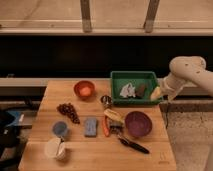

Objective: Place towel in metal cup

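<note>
The towel [127,90], a small pale crumpled cloth, lies in the green tray [134,75] at the table's back right. Beside it in the tray is a dark brown block [141,89]. The metal cup [106,101], small and silver, stands upright on the wood just left of the tray's front corner. My white arm comes in from the right, and my gripper [157,93] hangs open at the tray's right edge. It holds nothing and is a short way right of the towel.
On the wooden table [150,155] are an orange bowl [84,90], grapes [68,111], a light blue cup [60,129], a blue sponge [90,126], a white mug [54,148], a purple bowl [138,123], a banana [113,115] and a black-handled tool [131,144].
</note>
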Controlling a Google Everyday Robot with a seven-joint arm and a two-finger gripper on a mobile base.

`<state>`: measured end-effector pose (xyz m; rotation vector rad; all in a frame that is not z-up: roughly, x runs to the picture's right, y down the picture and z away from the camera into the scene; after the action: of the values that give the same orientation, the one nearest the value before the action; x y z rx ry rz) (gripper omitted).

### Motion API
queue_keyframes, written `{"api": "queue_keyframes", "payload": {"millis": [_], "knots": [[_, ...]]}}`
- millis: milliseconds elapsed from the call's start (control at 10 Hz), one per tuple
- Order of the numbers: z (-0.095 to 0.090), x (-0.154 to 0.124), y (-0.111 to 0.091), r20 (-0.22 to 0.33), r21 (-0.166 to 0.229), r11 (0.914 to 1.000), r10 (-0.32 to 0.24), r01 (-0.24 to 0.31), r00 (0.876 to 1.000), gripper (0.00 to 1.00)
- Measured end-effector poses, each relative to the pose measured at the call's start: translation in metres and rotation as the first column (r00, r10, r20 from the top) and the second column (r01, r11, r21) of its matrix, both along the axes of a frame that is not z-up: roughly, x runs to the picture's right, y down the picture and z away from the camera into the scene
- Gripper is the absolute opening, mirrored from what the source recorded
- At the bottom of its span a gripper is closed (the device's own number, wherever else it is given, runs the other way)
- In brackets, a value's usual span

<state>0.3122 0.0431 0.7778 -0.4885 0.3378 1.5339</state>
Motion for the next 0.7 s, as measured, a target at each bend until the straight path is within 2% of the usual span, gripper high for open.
{"api": "queue_keyframes", "payload": {"millis": [200,300,400,500,600,700], "knots": [[0.008,-0.028,-0.017,0.066,0.044,0.9976,-0.056,0.053,0.996,0.64],[0.013,-0.046,-0.026,0.106,0.068,0.9922,-0.111,0.105,0.988,0.64],[0.013,-0.068,-0.036,0.145,0.109,0.9782,-0.191,0.177,0.971,0.64],[0.009,-0.08,-0.04,0.151,0.132,0.9637,-0.251,0.232,0.956,0.64],[0.007,-0.088,-0.041,0.157,0.142,0.9569,-0.274,0.253,0.949,0.64],[0.007,-0.085,-0.041,0.153,0.142,0.956,-0.277,0.257,0.948,0.64]]}}
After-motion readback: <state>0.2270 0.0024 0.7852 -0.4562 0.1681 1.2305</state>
